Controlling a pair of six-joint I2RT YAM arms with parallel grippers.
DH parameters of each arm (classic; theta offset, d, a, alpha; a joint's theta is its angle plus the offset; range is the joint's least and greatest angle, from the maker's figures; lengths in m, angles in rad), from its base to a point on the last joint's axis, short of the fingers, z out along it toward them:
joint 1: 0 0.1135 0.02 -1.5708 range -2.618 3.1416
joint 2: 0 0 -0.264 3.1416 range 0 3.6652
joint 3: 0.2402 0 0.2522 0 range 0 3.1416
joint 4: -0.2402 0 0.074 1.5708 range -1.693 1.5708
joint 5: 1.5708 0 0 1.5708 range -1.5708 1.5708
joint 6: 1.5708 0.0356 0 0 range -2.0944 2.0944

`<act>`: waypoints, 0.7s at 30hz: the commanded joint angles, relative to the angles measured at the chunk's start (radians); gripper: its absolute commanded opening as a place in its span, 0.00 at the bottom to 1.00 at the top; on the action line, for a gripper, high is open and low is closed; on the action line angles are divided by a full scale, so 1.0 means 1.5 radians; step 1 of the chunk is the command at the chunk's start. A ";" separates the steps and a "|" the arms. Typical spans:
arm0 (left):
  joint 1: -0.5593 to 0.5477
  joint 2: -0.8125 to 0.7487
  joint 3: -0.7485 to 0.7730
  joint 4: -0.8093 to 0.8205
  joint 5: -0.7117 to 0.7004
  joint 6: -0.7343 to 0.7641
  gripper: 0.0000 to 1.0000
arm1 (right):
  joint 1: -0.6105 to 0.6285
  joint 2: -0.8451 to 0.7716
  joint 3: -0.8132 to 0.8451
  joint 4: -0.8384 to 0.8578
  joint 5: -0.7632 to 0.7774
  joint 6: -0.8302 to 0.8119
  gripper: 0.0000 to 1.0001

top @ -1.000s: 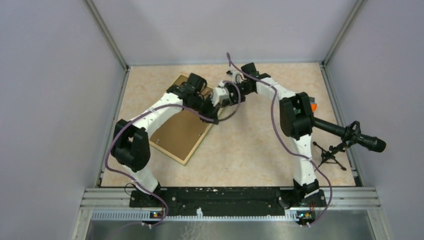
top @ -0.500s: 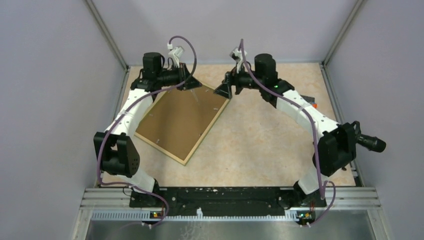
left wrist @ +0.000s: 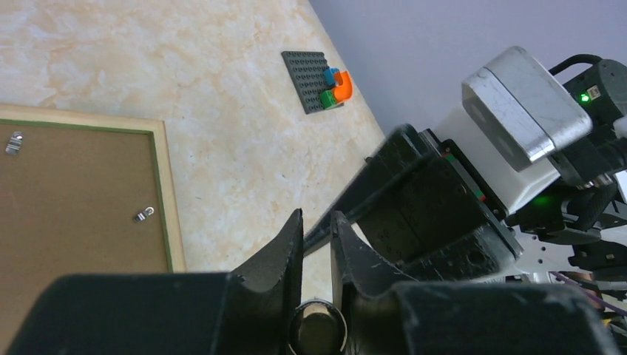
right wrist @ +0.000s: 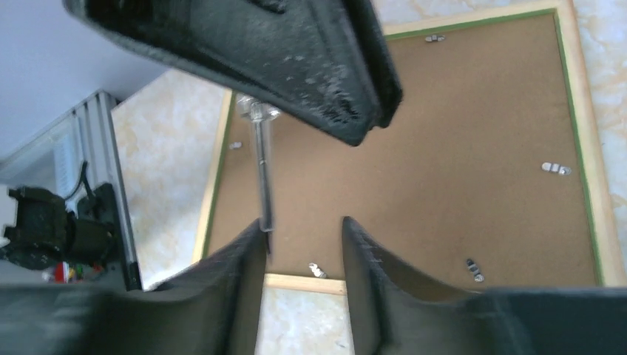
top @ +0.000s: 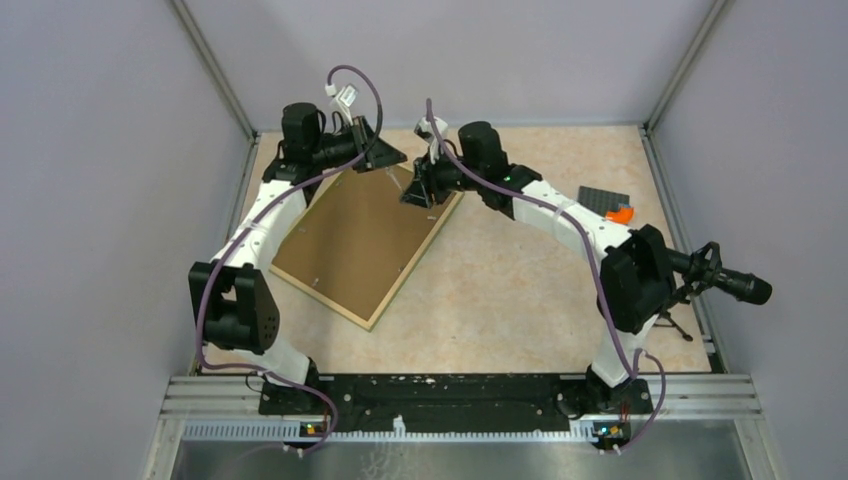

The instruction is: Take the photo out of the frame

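The marbled table (top: 520, 285) bears the frame (top: 360, 248), back up, and a studded plate (top: 601, 199).

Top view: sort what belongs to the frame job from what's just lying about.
Job: frame, back up; its clips; tool in left gripper; right gripper, open; photo not visible.
Lying about: stud plate with bricks; black device on tripod.

White arms (top: 262, 212) with black joints (top: 240, 310) and trailing purple cables (top: 355, 68).
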 commanded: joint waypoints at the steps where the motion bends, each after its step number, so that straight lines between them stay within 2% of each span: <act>1: 0.002 -0.019 -0.009 0.043 0.016 -0.020 0.00 | 0.011 0.016 0.066 0.018 0.000 0.008 0.28; 3: 0.003 -0.021 -0.008 0.036 0.019 -0.005 0.05 | 0.011 0.016 0.073 0.012 -0.007 -0.002 0.06; 4: 0.004 -0.024 -0.007 0.034 0.024 0.008 0.12 | 0.010 0.015 0.075 0.002 -0.013 -0.014 0.00; 7: 0.029 -0.019 0.007 0.006 0.082 0.061 0.32 | 0.005 0.001 0.068 -0.029 -0.039 -0.055 0.00; 9: 0.055 0.001 0.039 -0.052 0.150 0.122 0.45 | -0.003 -0.013 0.048 -0.037 -0.056 -0.077 0.00; 11: 0.070 0.029 0.101 -0.209 0.214 0.244 0.58 | -0.008 -0.023 0.036 -0.059 -0.067 -0.116 0.00; 13: 0.071 0.056 0.176 -0.377 0.227 0.413 0.66 | -0.008 -0.029 0.031 -0.088 -0.079 -0.161 0.00; 14: 0.071 0.067 0.208 -0.434 0.231 0.482 0.69 | -0.008 -0.032 0.028 -0.099 -0.085 -0.182 0.00; 17: 0.068 0.094 0.237 -0.548 0.241 0.566 0.72 | -0.008 -0.038 0.024 -0.122 -0.099 -0.219 0.00; 21: 0.049 0.103 0.239 -0.600 0.224 0.622 0.70 | -0.007 -0.030 0.041 -0.153 -0.114 -0.245 0.00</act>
